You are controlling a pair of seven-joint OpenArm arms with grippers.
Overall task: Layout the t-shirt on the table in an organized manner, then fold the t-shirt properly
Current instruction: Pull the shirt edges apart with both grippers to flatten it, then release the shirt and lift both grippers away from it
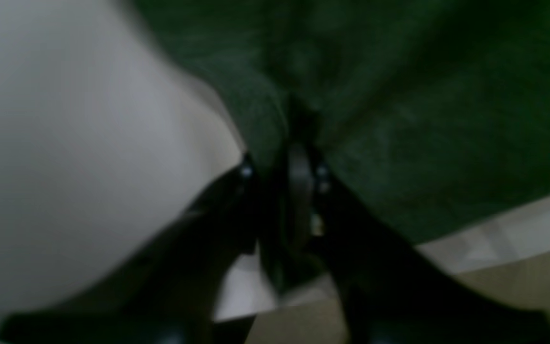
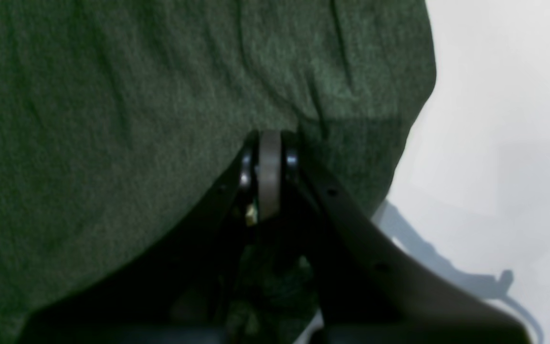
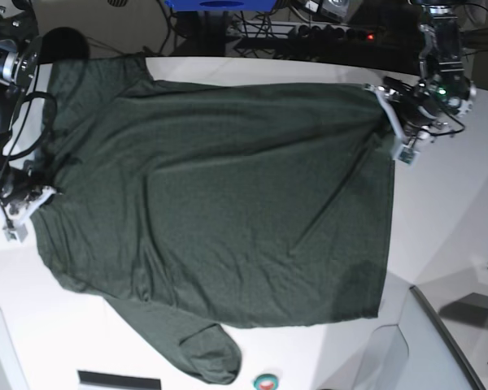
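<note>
Pinching thin, limp t-shirt (image 3: 220, 187) hems — right gripper (image 2: 269, 143) at 9 o'clock, left gripper (image 1: 299, 143) at 2 o'clock, seemingly loosening; gripping corners, sagging otherwise.

White table (image 3: 447, 219) carries the dark green t-shirt (image 3: 220, 203), spread flat and wide, one sleeve trailing toward the near edge.

Two black robot arms reach low over opposite ends of the worktop. The right gripper (image 2: 269, 143) has its jaws pressed together on a pinch of dark green fabric; the left gripper (image 1: 285, 165), blurred, shows its jaws slightly parted.
</note>
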